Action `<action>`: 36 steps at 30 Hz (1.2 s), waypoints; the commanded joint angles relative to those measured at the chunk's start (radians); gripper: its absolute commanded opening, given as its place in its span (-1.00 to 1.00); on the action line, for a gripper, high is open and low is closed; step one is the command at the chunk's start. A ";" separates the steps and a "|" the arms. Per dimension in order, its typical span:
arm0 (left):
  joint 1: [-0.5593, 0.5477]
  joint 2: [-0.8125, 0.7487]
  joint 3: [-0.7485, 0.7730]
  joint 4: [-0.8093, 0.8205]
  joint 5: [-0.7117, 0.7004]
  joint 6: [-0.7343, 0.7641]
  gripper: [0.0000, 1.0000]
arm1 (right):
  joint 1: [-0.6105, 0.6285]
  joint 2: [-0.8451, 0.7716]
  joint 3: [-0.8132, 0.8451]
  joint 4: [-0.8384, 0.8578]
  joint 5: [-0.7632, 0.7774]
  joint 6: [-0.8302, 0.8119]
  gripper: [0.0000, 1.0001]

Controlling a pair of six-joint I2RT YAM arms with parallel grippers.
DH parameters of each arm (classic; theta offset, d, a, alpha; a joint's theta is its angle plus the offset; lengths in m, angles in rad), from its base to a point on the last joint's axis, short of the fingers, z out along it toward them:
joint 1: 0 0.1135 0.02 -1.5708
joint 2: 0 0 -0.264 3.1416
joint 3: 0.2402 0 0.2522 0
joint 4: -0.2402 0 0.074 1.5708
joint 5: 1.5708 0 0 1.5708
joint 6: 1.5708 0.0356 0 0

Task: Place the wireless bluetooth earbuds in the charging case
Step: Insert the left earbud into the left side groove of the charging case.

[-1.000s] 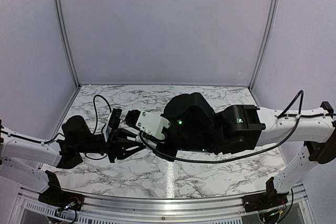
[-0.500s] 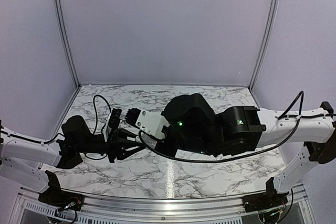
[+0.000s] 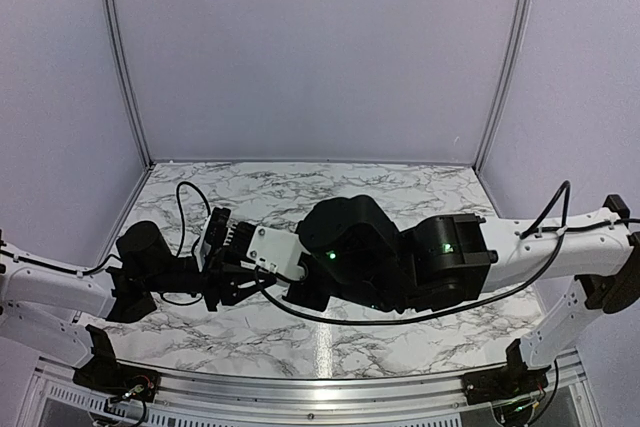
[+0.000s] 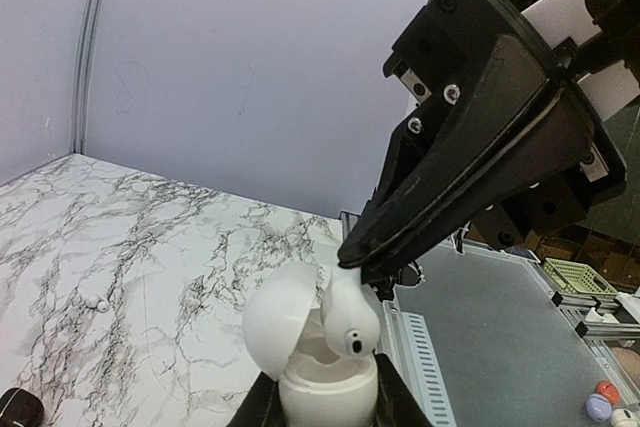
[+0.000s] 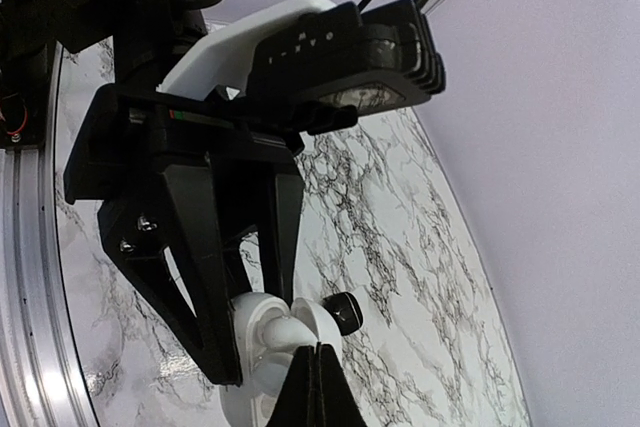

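Observation:
The charging case (image 4: 322,392) is white and egg-shaped, with its lid (image 4: 277,319) swung open to the left. My left gripper (image 4: 325,409) is shut on the case's body and holds it upright above the table. My right gripper (image 4: 352,259) is shut on the top of a white earbud (image 4: 352,319); the bud's lower end rests at the case's open mouth, tilted. In the right wrist view, my right gripper (image 5: 316,351) pinches the earbud (image 5: 278,330) over the case (image 5: 240,372). From the top, both grippers meet left of centre: the left gripper (image 3: 230,283) and the right gripper (image 3: 250,265). No tiny black buds show.
A small white piece (image 4: 98,304) lies on the marble table (image 4: 120,237). A black rounded object (image 5: 346,311) lies on the marble beyond the case and also shows in the left wrist view (image 4: 17,408). The metal rail (image 4: 412,355) marks the table's near edge.
My right arm has turned a little, keeping the earbud at the open case. My left gripper has stayed almost still with the case.

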 commanded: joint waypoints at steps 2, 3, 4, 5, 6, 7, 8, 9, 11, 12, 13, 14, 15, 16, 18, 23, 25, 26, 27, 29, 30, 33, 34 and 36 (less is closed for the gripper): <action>-0.005 -0.025 -0.004 0.047 0.001 -0.006 -1.00 | 0.012 0.015 0.010 0.045 0.030 -0.023 -1.00; -0.004 -0.027 -0.005 0.046 0.001 -0.005 -1.00 | 0.014 0.015 0.008 0.047 0.037 -0.027 -1.00; -0.004 -0.029 -0.006 0.047 0.000 -0.006 -1.00 | 0.016 0.017 0.007 0.049 0.040 -0.030 -1.00; -0.004 -0.031 -0.006 0.047 0.000 -0.006 -1.00 | 0.017 0.018 0.006 0.049 0.045 -0.033 -1.00; -0.004 -0.031 -0.006 0.047 0.000 -0.006 -1.00 | 0.018 0.020 0.004 0.050 0.052 -0.037 -1.00; -0.004 -0.031 -0.006 0.048 0.000 -0.008 -1.00 | 0.020 0.022 0.003 0.052 0.059 -0.044 -1.00; -0.004 -0.031 -0.006 0.049 0.000 -0.007 -1.00 | 0.023 0.023 0.000 0.054 0.066 -0.052 -1.00; -0.004 -0.031 -0.006 0.049 0.000 -0.007 -1.00 | 0.027 0.027 -0.002 0.054 0.074 -0.060 -1.00; -0.004 -0.033 -0.006 0.049 0.001 -0.007 -1.00 | 0.035 0.036 -0.006 0.054 0.090 -0.073 -1.00; -0.005 -0.034 -0.006 0.049 0.000 -0.007 -1.00 | 0.038 0.040 -0.009 0.056 0.092 -0.075 -1.00; -0.005 -0.034 -0.006 0.049 0.000 -0.007 -1.00 | 0.039 0.043 -0.009 0.058 0.089 -0.076 -1.00; -0.004 -0.034 -0.005 0.048 0.000 -0.007 -1.00 | 0.039 0.044 -0.009 0.060 0.084 -0.076 -1.00; -0.004 -0.034 -0.004 0.048 0.000 -0.008 -1.00 | 0.040 0.045 -0.009 0.061 0.079 -0.075 -1.00; -0.005 -0.035 -0.004 0.049 0.000 -0.010 -1.00 | 0.041 0.045 -0.010 0.061 0.075 -0.078 -1.00; -0.004 -0.038 -0.005 0.050 -0.001 -0.011 -1.00 | 0.042 0.042 -0.014 0.062 0.063 -0.078 -1.00; -0.004 -0.044 -0.006 0.051 -0.006 -0.013 -1.00 | 0.042 0.027 -0.035 0.073 0.021 -0.072 -1.00; -0.004 -0.047 -0.007 0.053 -0.007 -0.014 -1.00 | 0.043 0.023 -0.038 0.069 0.012 -0.066 -1.00; -0.005 -0.050 -0.007 0.054 -0.009 -0.013 -1.00 | 0.043 0.017 -0.045 0.070 0.007 -0.064 -1.00; -0.004 -0.053 -0.008 0.054 -0.010 -0.012 -1.00 | 0.043 0.009 -0.052 0.075 0.002 -0.063 -1.00; -0.004 -0.058 -0.010 0.056 -0.012 -0.012 -1.00 | 0.041 -0.005 -0.069 0.087 -0.012 -0.060 -1.00; -0.004 -0.062 -0.010 0.058 -0.011 -0.011 -1.00 | 0.042 -0.009 -0.073 0.086 -0.014 -0.058 -1.00; -0.004 -0.068 -0.013 0.064 -0.007 -0.010 -1.00 | 0.043 -0.018 -0.088 0.096 -0.023 -0.057 -1.00; -0.004 -0.067 -0.013 0.064 -0.004 -0.011 -1.00 | 0.043 -0.018 -0.087 0.097 -0.029 -0.057 -1.00; -0.004 -0.068 -0.012 0.068 0.006 -0.012 -1.00 | 0.042 -0.018 -0.084 0.098 -0.050 -0.054 -1.00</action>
